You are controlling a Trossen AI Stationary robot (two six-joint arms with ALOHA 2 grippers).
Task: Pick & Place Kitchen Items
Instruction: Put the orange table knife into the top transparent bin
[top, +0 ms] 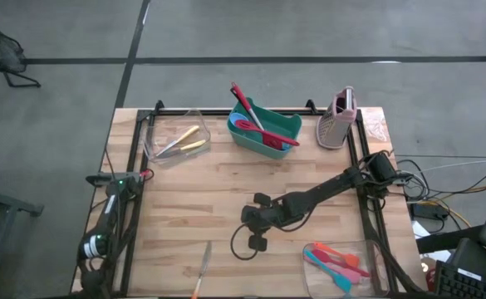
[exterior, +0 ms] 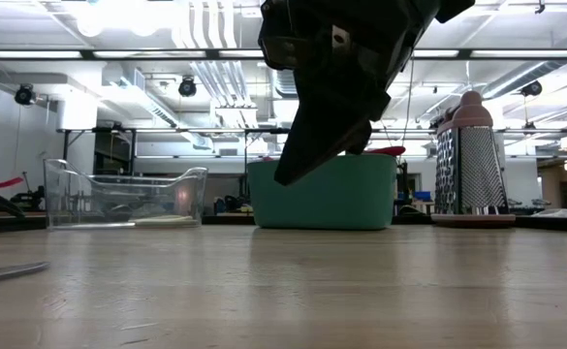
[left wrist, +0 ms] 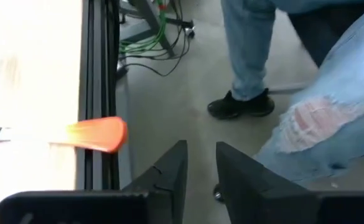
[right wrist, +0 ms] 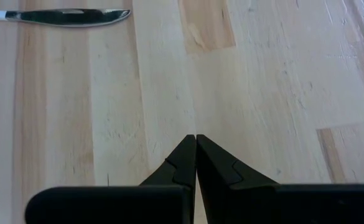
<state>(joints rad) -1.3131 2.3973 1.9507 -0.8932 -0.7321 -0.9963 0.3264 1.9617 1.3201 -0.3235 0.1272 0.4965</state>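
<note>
A metal knife (top: 202, 267) with an orange-yellow handle lies flat on the wooden table near its front edge. Its blade shows in the right wrist view (right wrist: 70, 17), and its handle end shows in the left wrist view (left wrist: 98, 134). My right gripper (top: 257, 242) is shut and empty, above the table's middle, right of the knife; it also shows in its wrist view (right wrist: 195, 142) and in the low view (exterior: 291, 174). My left gripper (left wrist: 200, 155) is partly open and empty, moving at the table's left edge (top: 93, 259).
A green bin (top: 286, 124) at the far middle holds red, pink and blue utensils. A clear tub (top: 161, 133) at the far left holds yellow-handled cutlery. Another clear tub (top: 367, 249) at the near right holds orange, teal and pink utensils. A grater (top: 338, 120) stands far right. A person's legs (left wrist: 250, 50) stand beyond the table.
</note>
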